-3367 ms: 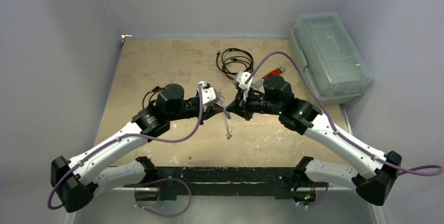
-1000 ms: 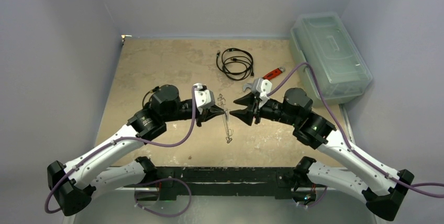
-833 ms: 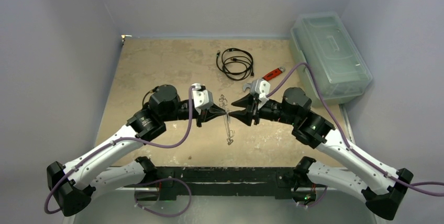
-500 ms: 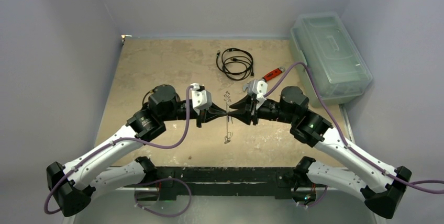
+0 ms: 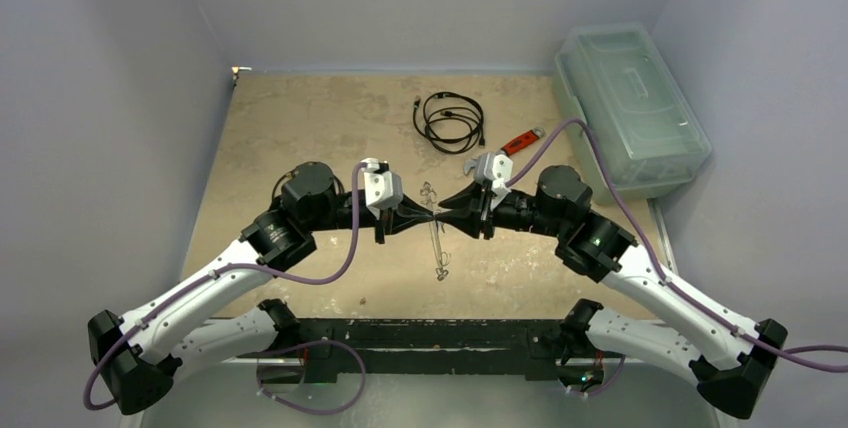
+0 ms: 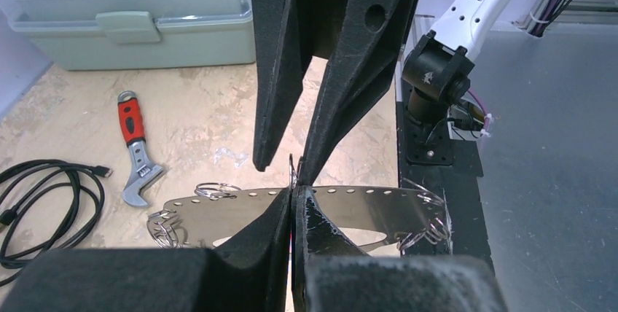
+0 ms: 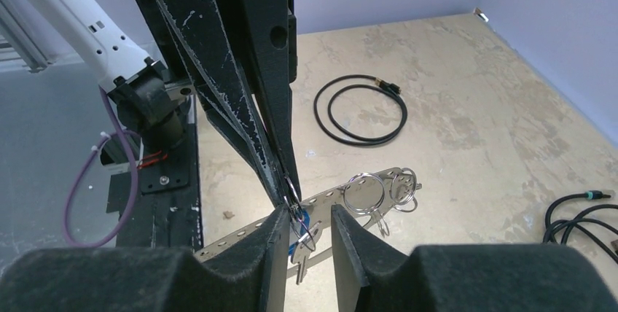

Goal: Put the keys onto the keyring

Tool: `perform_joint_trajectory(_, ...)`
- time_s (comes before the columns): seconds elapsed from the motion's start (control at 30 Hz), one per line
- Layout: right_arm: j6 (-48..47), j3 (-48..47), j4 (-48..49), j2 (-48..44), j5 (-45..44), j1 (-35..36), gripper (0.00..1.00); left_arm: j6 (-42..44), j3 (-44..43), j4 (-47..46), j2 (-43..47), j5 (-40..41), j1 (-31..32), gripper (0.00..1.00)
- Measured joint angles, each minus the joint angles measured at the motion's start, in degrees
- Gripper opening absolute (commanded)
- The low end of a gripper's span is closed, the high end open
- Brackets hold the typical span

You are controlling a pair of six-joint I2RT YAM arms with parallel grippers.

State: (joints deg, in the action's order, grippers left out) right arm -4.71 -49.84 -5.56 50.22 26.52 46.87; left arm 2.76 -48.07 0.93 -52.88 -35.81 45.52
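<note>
A robotics lab test cell. Plain pale lavender walls (image 5: 110, 98) box in a worn beige tabletop (image 5: 300, 118). At 6 o'clock, two white-and-black robot arms (image 5: 200, 288) trailing purple cables (image 5: 330, 263) are bolted to a black mounting rail (image 5: 420, 333). Bench clutter: a clear lidded storage bin (image 5: 630, 108) at 2 o'clock, and a coiled black cable (image 5: 450, 120) and a red-handled adjustable wrench (image 5: 520, 140) near 12.

Between my left gripper (image 5: 426, 216) and right gripper (image 5: 446, 218): flat silvery metal keyring (image 5: 437, 243).
Behind: coiled black cable (image 5: 450, 120), red-handled silver wrench (image 5: 522, 139) right of it.
Far right: clear plastic box (image 5: 630, 108).
</note>
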Motion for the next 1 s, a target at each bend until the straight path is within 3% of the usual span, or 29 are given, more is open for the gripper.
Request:
perform_joint_trajectory(0.57, 0.02, 0.04, -0.44, -3.74, -1.36, 0.0, 0.33, -1.29, 0.0, -1.97, 0.2, -1.77, 0.02, 0.0)
perform_joint_trajectory(1.0, 0.11, 0.04, -0.44, -2.6, -0.39, 0.02, 0.25, -1.7, 0.0, -3.17, 0.17, -2.29, 0.02, 0.0)
